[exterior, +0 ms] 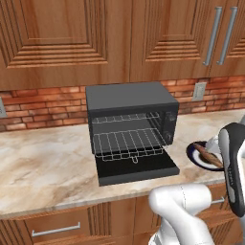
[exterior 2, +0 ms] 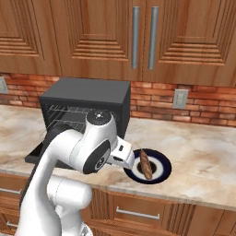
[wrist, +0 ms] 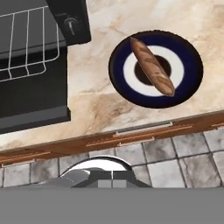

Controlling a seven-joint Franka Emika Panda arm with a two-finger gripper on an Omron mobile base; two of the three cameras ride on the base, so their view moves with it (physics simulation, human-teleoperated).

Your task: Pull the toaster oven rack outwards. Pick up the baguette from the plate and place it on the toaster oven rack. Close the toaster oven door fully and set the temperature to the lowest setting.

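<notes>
The dark toaster oven (exterior: 129,98) stands on the counter with its door (exterior: 136,167) folded down flat. Its silver wire rack (exterior: 127,142) sticks out over the door, the front loop showing. To the oven's right, the brown baguette (wrist: 152,68) lies diagonally across the navy-rimmed plate (wrist: 192,65). The same baguette (exterior 2: 145,164) and plate (exterior 2: 161,173) appear in the right base view, just right of my hand. My gripper (wrist: 112,183) hangs above the counter's front edge, short of the plate, shut on nothing. The arm hides part of the plate (exterior: 194,153) in the left base view.
A control knob (wrist: 71,24) sits on the oven's front strip, near the plate. The marble counter (exterior: 43,162) has free room left of the oven. Wooden cabinets hang above, drawers sit below, and an outlet (exterior 2: 179,98) is on the brick wall.
</notes>
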